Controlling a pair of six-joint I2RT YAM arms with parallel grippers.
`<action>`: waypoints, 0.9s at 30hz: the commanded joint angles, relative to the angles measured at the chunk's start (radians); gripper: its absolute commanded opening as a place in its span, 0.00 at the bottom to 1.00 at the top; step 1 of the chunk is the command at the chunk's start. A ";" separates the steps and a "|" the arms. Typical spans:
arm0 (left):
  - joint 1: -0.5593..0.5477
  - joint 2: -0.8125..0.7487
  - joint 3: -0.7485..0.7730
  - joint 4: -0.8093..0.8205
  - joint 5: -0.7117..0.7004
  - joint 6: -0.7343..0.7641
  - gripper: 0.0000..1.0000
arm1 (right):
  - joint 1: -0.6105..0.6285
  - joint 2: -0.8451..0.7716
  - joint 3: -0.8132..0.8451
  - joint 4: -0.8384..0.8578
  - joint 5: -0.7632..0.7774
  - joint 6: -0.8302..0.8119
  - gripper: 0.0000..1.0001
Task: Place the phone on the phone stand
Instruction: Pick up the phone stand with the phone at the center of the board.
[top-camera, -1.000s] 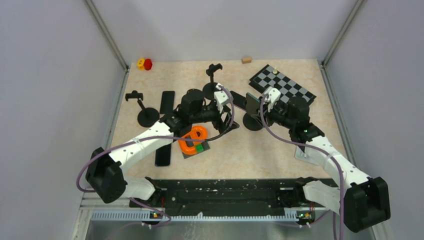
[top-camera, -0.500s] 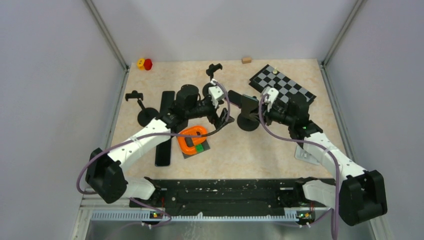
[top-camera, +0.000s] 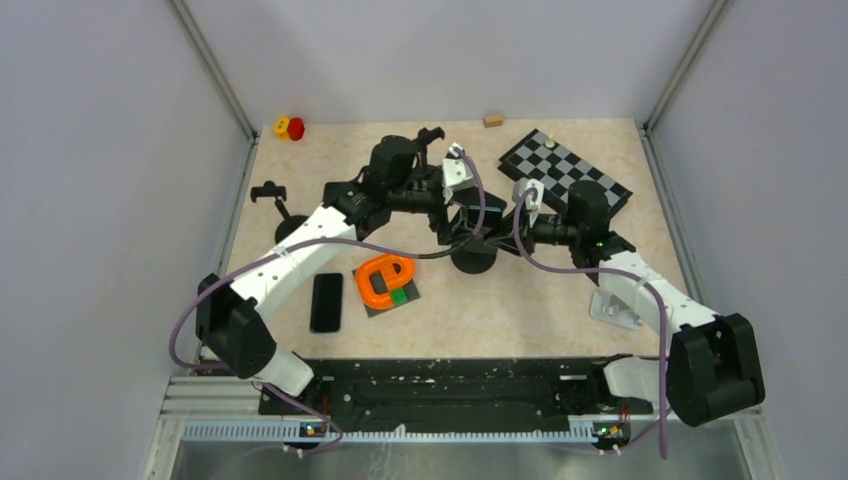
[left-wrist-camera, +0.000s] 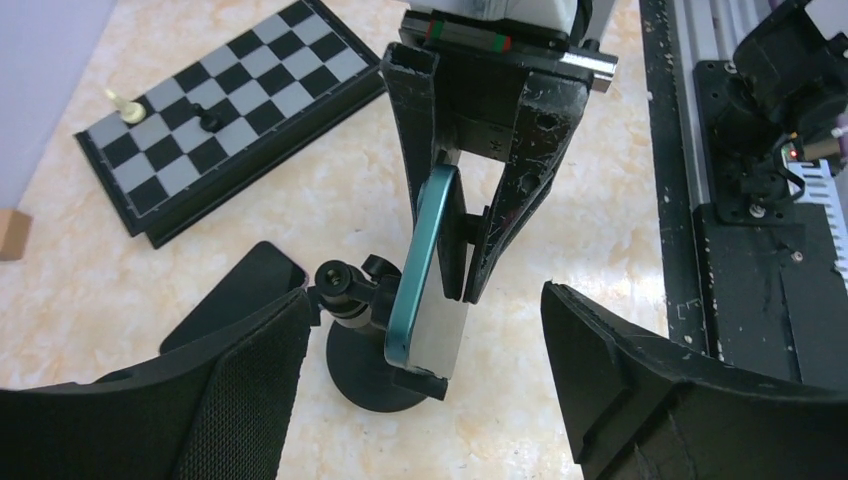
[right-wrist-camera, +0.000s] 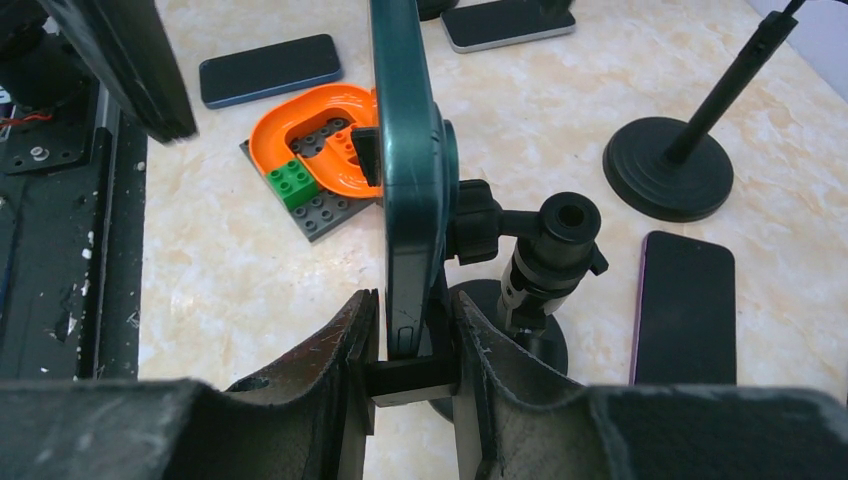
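A teal phone (right-wrist-camera: 405, 150) stands on edge in the clamp of a black phone stand (right-wrist-camera: 545, 250). My right gripper (right-wrist-camera: 410, 310) is shut around the phone's lower end and the clamp's bracket. In the left wrist view the phone (left-wrist-camera: 425, 280) rests in the clamp above the stand's round base (left-wrist-camera: 360, 375), with the right gripper's fingers (left-wrist-camera: 415, 150) on either side. My left gripper (left-wrist-camera: 425, 300) is wide open, its pads well apart from the phone on both sides. From above, the left gripper (top-camera: 455, 215) and right gripper (top-camera: 497, 225) meet over the stand's base (top-camera: 472, 260).
A chessboard (top-camera: 565, 170) lies at the back right. An orange ring on a brick plate (top-camera: 385, 280) and a dark phone (top-camera: 326, 300) lie to the left. Two more stands (top-camera: 280, 215) (top-camera: 428, 140) stand behind. Another dark phone (right-wrist-camera: 685, 300) lies beside the stand.
My left arm has swung back and right from above the orange ring to the stand. The right gripper, phone and stand have shifted left and slightly nearer.
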 joint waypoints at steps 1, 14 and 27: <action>-0.011 0.065 0.073 -0.073 0.087 0.074 0.85 | 0.004 -0.012 0.028 -0.001 -0.106 -0.011 0.02; -0.028 0.107 0.057 -0.026 0.114 0.012 0.38 | 0.004 -0.041 0.018 -0.041 -0.086 -0.036 0.33; -0.023 0.064 0.033 -0.023 0.075 -0.005 0.00 | 0.001 -0.236 0.004 -0.249 0.030 -0.124 0.91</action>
